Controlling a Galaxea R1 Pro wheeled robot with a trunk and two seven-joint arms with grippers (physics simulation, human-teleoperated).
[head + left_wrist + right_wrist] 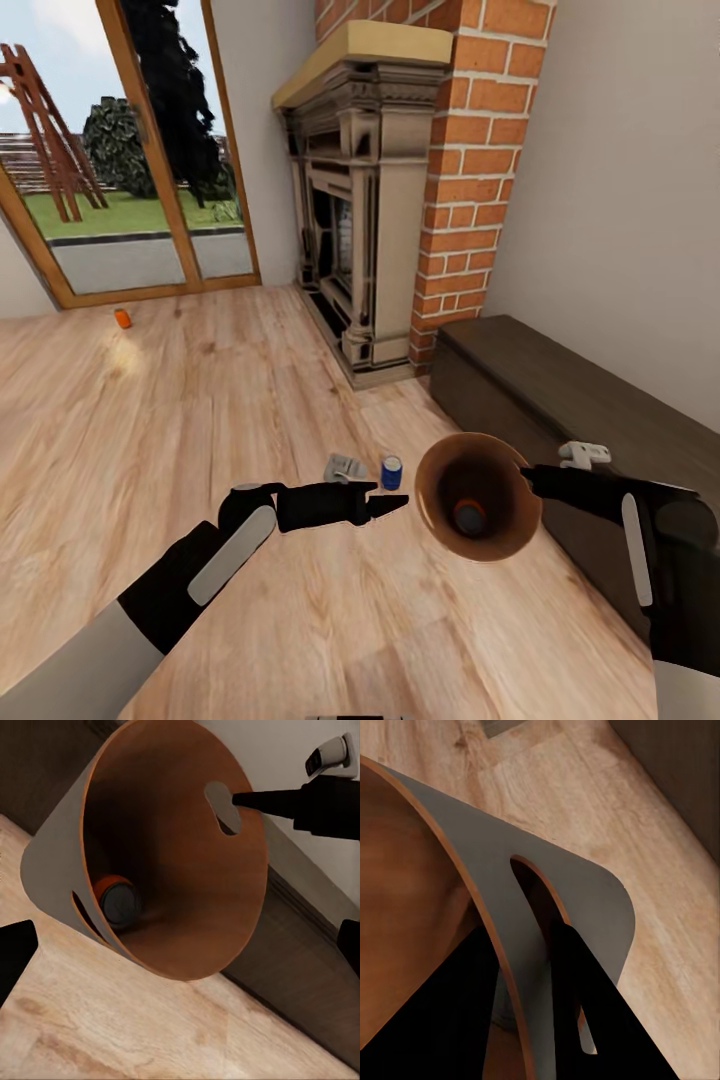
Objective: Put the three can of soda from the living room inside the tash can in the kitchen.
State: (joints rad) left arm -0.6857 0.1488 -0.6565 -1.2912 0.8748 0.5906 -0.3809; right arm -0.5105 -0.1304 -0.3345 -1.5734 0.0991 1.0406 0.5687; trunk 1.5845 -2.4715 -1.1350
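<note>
Far left of head view: small orange soda can (122,318) lying on the light wood plank floor (150,430), near the wood-framed glass door (130,150), well apart from both arms.

Left arm reaches in from lower left. Left gripper (385,507) looks open in head view, tips apart with a gap between them; in left wrist view its two dark fingers (15,952) sit at opposite edges of the frame with a wide gap, so spread, holding nothing. It points at the bin mouth.

Just beyond the left gripper tip: flat grey crumpled object (345,467) on the floor, with the small blue soda can with grey top (391,472) upright beside it, between gripper and bin.

Behind them: stone fireplace (350,210) set in a red brick chimney (470,150).

Right of centre: round copper-brown bin with a cut-out handle slot (478,497), off the floor, tipped on its side with the mouth facing the camera. Second orange soda can (116,900) lies inside at the base, grey top toward the opening.

Right gripper (528,478) pinches the bin wall at the handle slot; right wrist view shows one finger (585,1005) outside the wall, one inside, clamped on the rim.

Far right: dark brown low bench (560,390) along the wall.
</note>
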